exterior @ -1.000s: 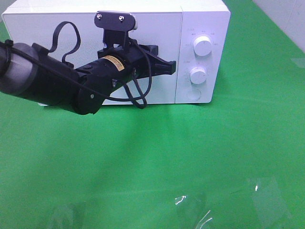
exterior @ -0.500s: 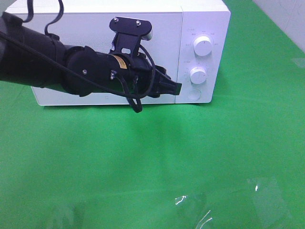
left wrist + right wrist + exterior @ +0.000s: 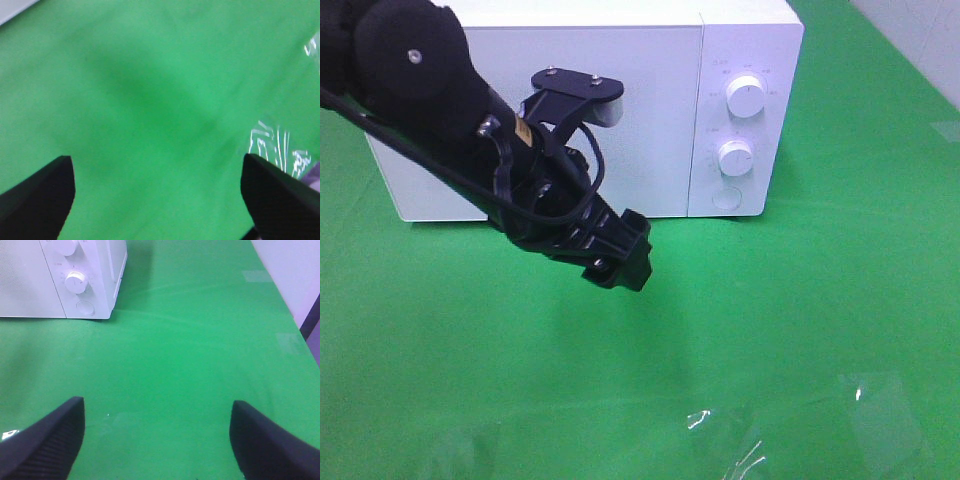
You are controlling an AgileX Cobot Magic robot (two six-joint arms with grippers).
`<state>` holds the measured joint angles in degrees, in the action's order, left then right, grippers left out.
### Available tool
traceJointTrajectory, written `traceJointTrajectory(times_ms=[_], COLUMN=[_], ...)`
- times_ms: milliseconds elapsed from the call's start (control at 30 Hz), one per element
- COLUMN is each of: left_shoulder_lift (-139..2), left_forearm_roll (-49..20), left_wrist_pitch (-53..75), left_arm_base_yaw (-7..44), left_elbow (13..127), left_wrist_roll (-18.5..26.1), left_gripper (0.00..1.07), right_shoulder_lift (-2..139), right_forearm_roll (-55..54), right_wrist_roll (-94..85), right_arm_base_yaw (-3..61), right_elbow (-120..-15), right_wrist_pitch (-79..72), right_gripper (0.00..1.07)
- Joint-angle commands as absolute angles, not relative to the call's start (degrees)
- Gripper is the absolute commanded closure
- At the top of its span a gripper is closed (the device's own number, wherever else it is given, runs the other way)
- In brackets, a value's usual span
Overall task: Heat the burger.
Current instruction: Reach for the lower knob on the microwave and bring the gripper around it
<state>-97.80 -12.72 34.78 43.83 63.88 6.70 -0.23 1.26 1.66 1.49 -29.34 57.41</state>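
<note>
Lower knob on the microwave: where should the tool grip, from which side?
Pinch the lower knob across its round rim, coming straight at the front of the microwave. It's a short disc standing proud of that flat face; upper knob above and round button below, so probably span it sideways.

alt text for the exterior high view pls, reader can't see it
A black robot arm reaches in from the upper left, its pincer angled down over a green tablecloth. Behind it stands a white microwave with its door shut and two knobs on its right panel. No burger is in view.
</note>
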Motion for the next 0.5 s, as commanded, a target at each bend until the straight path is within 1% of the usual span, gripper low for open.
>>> traceJointTrajectory(times_ms=[33, 100, 167, 200, 233, 267, 300, 333, 367, 400, 433, 467, 500], left_shoulder_lift=[-95.5, -94.7, -91.4, -91.4, -89.7, -89.7, -88.5, -88.5, -87.0, -87.0, -86.3, -84.7, -84.7], left_forearm_roll=[-11.7, -11.3, -9.6, -9.6, -7.4, -7.4, -5.6, -5.6, -4.5, -4.5, -4.5, -4.5, -4.5], left_wrist_pitch=[41.1, 43.1, 49.6, 49.6, 52.0, 52.0, 53.9, 53.9, 56.3, 56.3, 57.4, 59.2, 59.2], left_arm_base_yaw=[44.1, 44.1, 44.0, 44.0, 43.3, 43.3, 41.5, 41.5, 38.1, 38.1, 36.1, 32.0, 32.0], left_elbow=[64.5, 64.5, 64.5, 64.5, 64.5, 64.5, 64.5, 64.5, 64.5, 64.5, 64.5, 64.5, 64.5], left_wrist_roll=[6.9, 6.9, 6.3, 6.3, 2.8, 2.8, 0.0, 0.0, -0.5, -0.5, -0.5, 0.0, 0.0], left_gripper=[0.24, 0.24, 0.25, 0.25, 0.25, 0.25, 0.25, 0.25, 0.25, 0.25, 0.25, 0.25, 0.25], right_shoulder_lift=[-1.7, -1.7, -1.7, -1.7, -1.7, -1.7, -1.7, -1.7, -1.7, -1.7, -1.7, -1.7, -1.7], right_forearm_roll=[1.1, 1.1, 1.1, 1.1, 1.1, 1.1, 1.1, 1.1, 1.1, 1.1, 1.1, 1.1, 1.1], right_wrist_roll=[1.3, 1.3, 1.3, 1.3, 1.3, 1.3, 1.3, 1.3, 1.3, 1.3, 1.3, 1.3, 1.3], right_arm_base_yaw=[1.2, 1.2, 1.2, 1.2, 1.2, 1.2, 1.2, 1.2, 1.2, 1.2, 1.2, 1.2, 1.2], right_elbow=[-29.1, -29.1, -29.1, -29.1, -29.1, -29.1, -29.1, -29.1, -29.1, -29.1, -29.1, -29.1, -29.1], right_wrist_pitch=[57.5, 57.5, 57.5, 57.5, 57.5, 57.5, 57.5, 57.5, 57.5, 57.5, 57.5, 57.5, 57.5], right_gripper=[0.33, 0.33, 0.34, 0.34, 0.34, 0.34, 0.34, 0.34, 0.34, 0.34, 0.34, 0.34, 0.34])
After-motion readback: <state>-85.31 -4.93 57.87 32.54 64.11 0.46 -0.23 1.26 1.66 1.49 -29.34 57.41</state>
